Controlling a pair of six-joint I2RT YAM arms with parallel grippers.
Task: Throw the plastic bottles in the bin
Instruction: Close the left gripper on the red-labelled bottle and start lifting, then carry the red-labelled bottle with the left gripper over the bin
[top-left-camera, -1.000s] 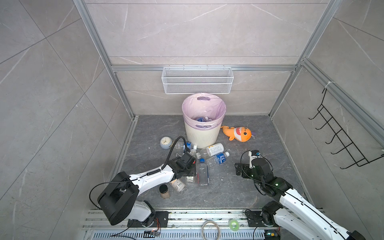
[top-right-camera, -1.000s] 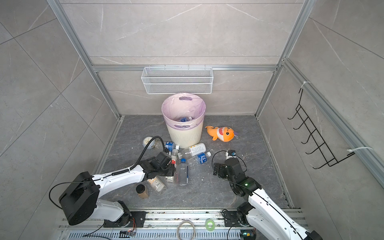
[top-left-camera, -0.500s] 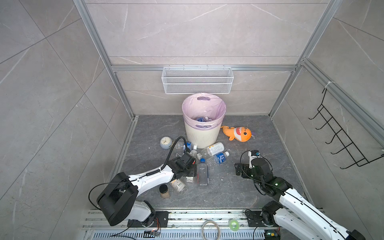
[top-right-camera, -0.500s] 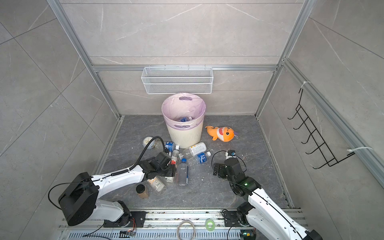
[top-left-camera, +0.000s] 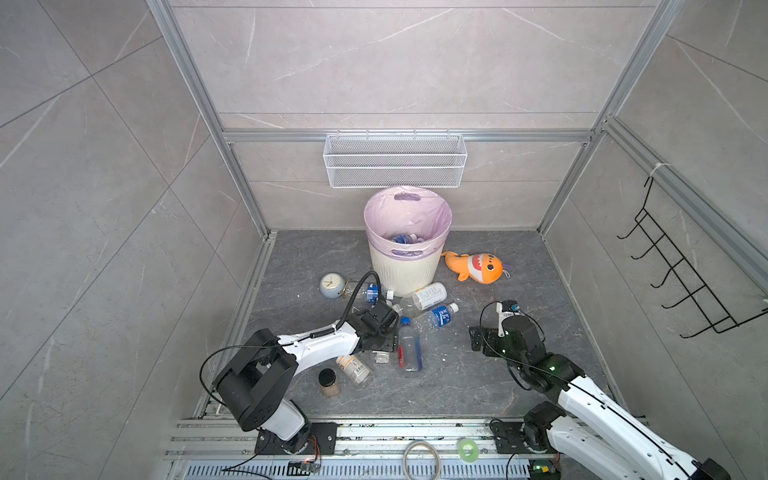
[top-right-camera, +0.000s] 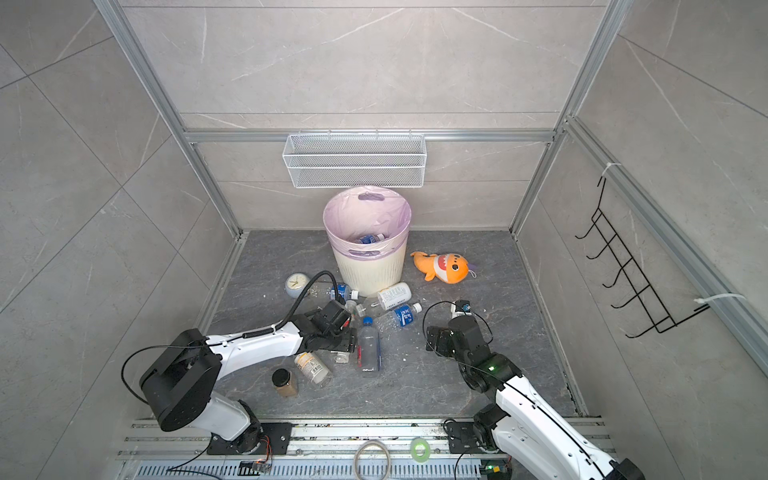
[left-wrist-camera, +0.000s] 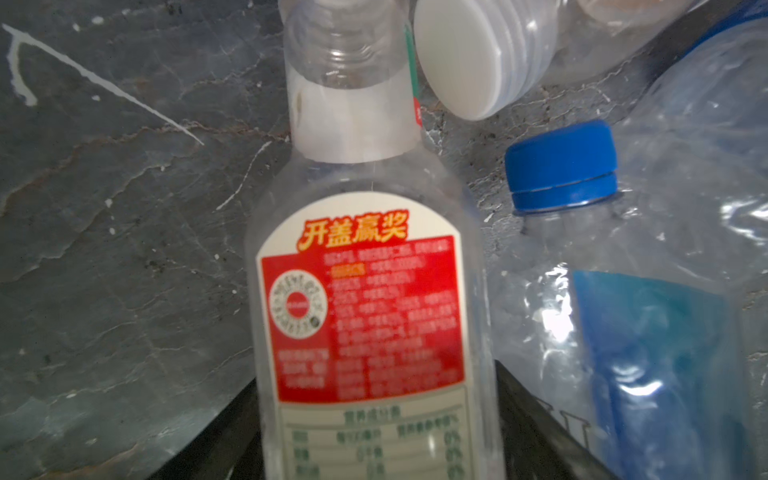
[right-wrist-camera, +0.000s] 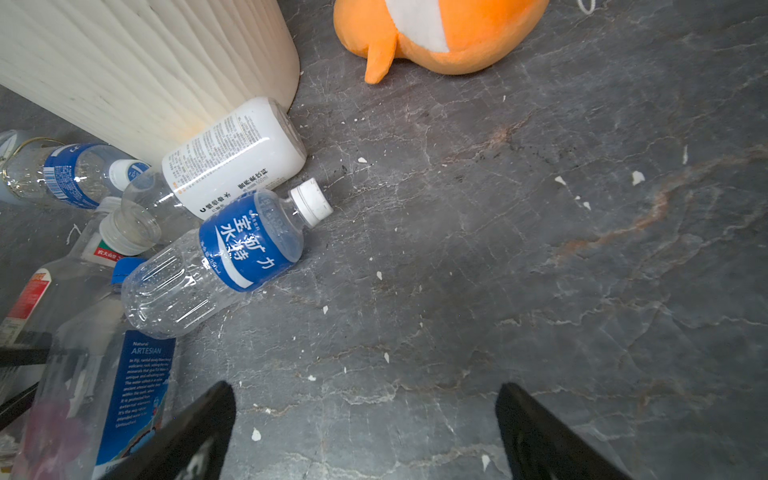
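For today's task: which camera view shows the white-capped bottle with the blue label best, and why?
The right wrist view: the blue-labelled bottle lies whole and close, label readable. In both top views the bottle is small, lying near the bin. The left wrist view does not clearly show it.

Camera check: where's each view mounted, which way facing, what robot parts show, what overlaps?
Top views: high over the front, facing down and back at the grey stone floor, cream ribbed bin; left arm, right arm cut off at the elbow.
Left wrist: behind the left end effector, facing along a red-labelled clear plastic bottle; two black fingers flank it.
Right wrist: behind the right end effector, facing floor and bin base; spread fingers, nothing between.
Shared: both wrist views show the blue-capped, blue-labelled clear bottle.
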